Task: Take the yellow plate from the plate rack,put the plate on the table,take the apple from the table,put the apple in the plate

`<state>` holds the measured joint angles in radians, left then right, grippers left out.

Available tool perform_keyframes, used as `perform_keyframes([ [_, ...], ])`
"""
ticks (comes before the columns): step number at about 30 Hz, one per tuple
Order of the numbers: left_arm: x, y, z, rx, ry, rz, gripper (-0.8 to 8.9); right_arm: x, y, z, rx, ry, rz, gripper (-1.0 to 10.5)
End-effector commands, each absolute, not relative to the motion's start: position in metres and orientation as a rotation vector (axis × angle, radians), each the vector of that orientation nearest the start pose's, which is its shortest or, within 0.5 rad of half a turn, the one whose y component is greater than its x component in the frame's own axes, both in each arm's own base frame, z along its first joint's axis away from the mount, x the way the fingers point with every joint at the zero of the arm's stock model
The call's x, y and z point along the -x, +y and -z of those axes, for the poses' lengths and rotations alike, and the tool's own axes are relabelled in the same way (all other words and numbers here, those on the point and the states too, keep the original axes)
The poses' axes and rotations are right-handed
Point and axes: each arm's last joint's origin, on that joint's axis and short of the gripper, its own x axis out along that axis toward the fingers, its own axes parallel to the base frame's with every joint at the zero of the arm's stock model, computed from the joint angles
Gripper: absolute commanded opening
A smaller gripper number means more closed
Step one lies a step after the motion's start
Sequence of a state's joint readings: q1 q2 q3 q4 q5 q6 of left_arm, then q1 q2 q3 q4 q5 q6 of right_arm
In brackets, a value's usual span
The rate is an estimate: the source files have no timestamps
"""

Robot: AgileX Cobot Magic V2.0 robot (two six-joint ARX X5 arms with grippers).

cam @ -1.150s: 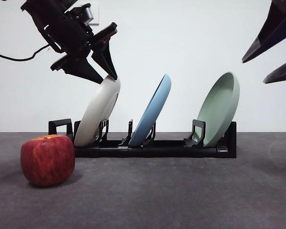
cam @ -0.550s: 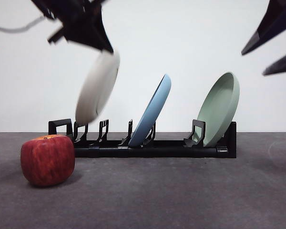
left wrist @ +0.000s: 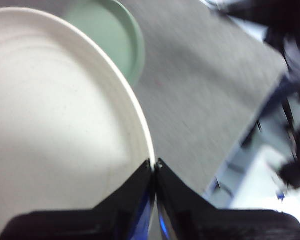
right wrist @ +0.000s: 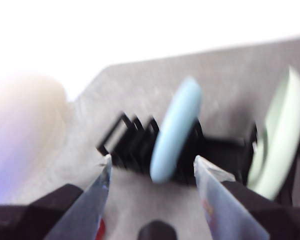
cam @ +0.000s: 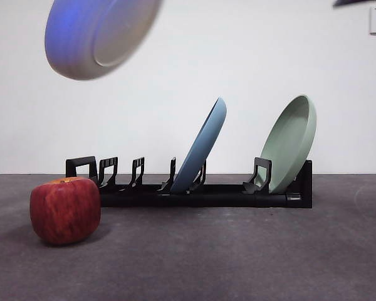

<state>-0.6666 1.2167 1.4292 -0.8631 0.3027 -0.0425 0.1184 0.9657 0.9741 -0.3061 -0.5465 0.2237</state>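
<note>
**Two plates left in the rack, the third aloft**

Two black jaws of my left gripper meet on the rim of the yellow plate, pinching its edge; the wrist camera shows the plate's pale inner face filling most of the frame, with the pale green plate and the table beyond it. The front view gives me what that camera cannot: the yellow plate hangs high at the upper left, tilted and blurred, its underside tinted bluish, well clear of the plate rack. The gripper itself is out of that frame.

My right gripper has its jaws spread wide with nothing between them. Past them I see the blue plate, the rack's bare slots and the green plate's edge, all blurred. In the front view this arm is only a dark tip at the top right corner.

On the rack, the blue plate leans in a middle slot and the pale green plate stands at the right end; the left slots are bare. The apple sits on the table, in front of the rack's left end.
</note>
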Motion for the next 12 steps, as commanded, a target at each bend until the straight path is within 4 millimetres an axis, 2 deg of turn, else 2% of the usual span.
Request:
perform_keyframes([
  [1,-0.164,-0.175,-0.395,-0.204,0.701,0.929,-0.09,-0.198,0.039,-0.374,-0.258,0.310,-0.631,2.8],
  [7,-0.146,-0.226,-0.370,-0.403,0.737,0.898,-0.09,-0.192,0.038,-0.404,-0.240,0.225,-0.641,2.8],
  [12,-0.141,-0.267,-0.336,-0.512,0.822,0.941,-0.09,-0.186,0.037,-0.419,-0.229,0.205,-0.644,2.8],
])
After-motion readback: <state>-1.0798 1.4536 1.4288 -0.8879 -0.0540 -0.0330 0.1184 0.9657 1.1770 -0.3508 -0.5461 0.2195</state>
